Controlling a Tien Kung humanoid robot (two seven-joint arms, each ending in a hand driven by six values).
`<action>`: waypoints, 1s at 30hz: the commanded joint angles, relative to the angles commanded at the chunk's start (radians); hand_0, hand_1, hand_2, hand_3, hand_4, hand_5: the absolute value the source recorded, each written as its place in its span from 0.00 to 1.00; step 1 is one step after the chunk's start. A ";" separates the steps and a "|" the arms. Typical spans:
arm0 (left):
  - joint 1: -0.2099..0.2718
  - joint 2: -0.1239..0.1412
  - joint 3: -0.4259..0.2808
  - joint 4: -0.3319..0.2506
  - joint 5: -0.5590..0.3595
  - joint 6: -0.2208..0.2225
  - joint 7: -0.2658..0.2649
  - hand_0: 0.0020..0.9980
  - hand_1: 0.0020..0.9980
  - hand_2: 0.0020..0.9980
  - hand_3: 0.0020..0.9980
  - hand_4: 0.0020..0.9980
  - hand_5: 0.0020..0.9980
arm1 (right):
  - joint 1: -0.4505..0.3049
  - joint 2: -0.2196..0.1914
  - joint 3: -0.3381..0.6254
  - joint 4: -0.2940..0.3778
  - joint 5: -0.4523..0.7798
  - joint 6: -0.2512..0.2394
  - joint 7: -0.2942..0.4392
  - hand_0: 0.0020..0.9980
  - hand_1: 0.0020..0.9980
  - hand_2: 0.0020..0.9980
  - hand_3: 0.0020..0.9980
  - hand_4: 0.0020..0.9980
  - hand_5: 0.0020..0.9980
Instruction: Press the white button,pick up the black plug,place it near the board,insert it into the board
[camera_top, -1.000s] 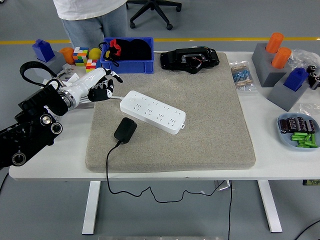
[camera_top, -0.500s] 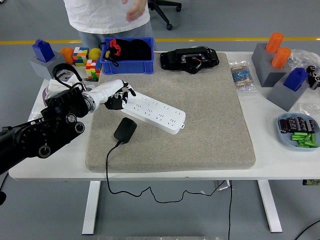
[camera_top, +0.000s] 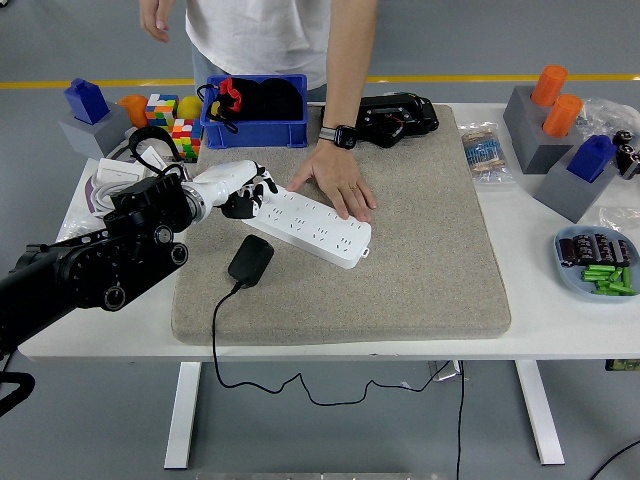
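Note:
A white power strip (camera_top: 318, 232) lies at an angle on the grey mat (camera_top: 420, 260). My left hand (camera_top: 245, 195) is over the strip's left end, fingers curled down onto it. The white button is hidden under my fingers. The black plug (camera_top: 250, 259) lies on the mat just below the strip, its cable running off the table's front edge. A person's hand (camera_top: 338, 183) rests flat on the strip's upper middle. My right arm is out of view.
A blue bin (camera_top: 258, 108) with black and red items stands at the back left, coloured cubes (camera_top: 165, 115) beside it. A black device (camera_top: 395, 115) lies at the back. Grey blocks with orange and blue caps (camera_top: 560, 130) and a blue dish (camera_top: 595, 262) stand at the right.
My left hand moved right from the table's left side onto the strip's left end. The person stepped in and laid a hand on the strip.

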 joint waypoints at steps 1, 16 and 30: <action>-0.004 -0.005 0.003 0.010 0.008 0.001 0.001 0.00 0.01 0.10 0.67 0.00 0.00 | 0.001 0.000 -0.001 0.001 0.000 0.000 0.000 0.62 0.57 0.61 0.54 0.67 0.34; -0.036 -0.042 0.047 0.097 0.038 0.000 0.004 0.00 0.01 0.10 0.67 0.00 0.00 | 0.005 -0.004 -0.016 0.000 0.005 0.002 -0.003 0.62 0.57 0.61 0.54 0.67 0.34; -0.048 -0.061 0.101 0.132 0.046 -0.007 0.010 0.00 0.01 0.10 0.66 0.00 0.00 | 0.006 -0.005 -0.021 0.000 0.009 0.002 -0.003 0.62 0.57 0.61 0.54 0.67 0.34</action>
